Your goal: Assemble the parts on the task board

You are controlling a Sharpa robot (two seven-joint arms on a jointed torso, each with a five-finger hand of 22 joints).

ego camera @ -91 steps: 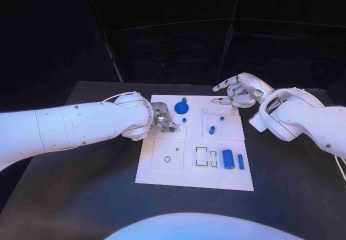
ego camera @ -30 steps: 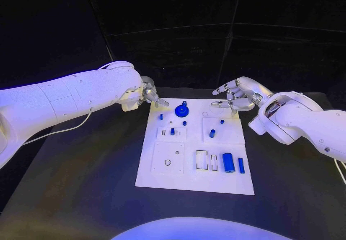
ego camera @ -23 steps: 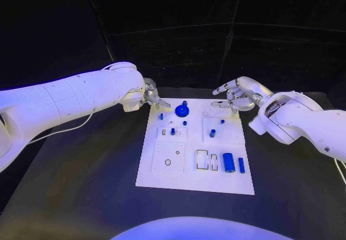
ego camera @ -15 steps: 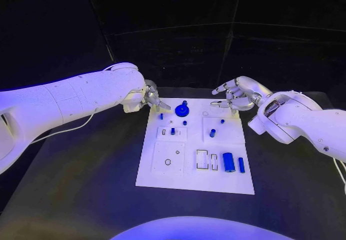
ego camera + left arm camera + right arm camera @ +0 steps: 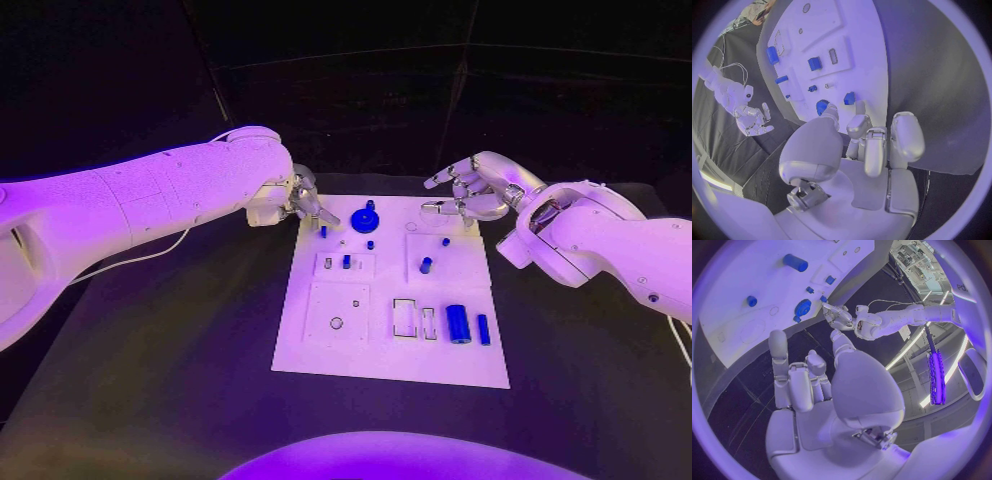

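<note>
Nearest me on the board (image 5: 339, 360), the large blue cylinder (image 5: 457, 323) and the thin pin (image 5: 482, 329) lie side by side by the right edge, next to two pale rectangular slots (image 5: 414, 319). None of that has shifted over the last three seconds. Midway up, a short peg (image 5: 424, 265) sits on the right-hand panel and a small peg (image 5: 346, 262) on the left one, where my left hand was working three seconds ago.

That is the change: the left hand (image 5: 300, 199) has moved away from the mid-board panel and now hangs over the board's far left corner, beside the small blue piece (image 5: 322, 231) and near the round knob (image 5: 365, 215). In the left wrist view its fingers (image 5: 879, 145) are curled loosely in and I see nothing between them, so I read it as part open and empty. I judge one placement is finished and the far-corner pieces are next.

The right hand (image 5: 469, 187) has barely moved; it hovers past the far right corner, fingers apart, holding nothing.
</note>
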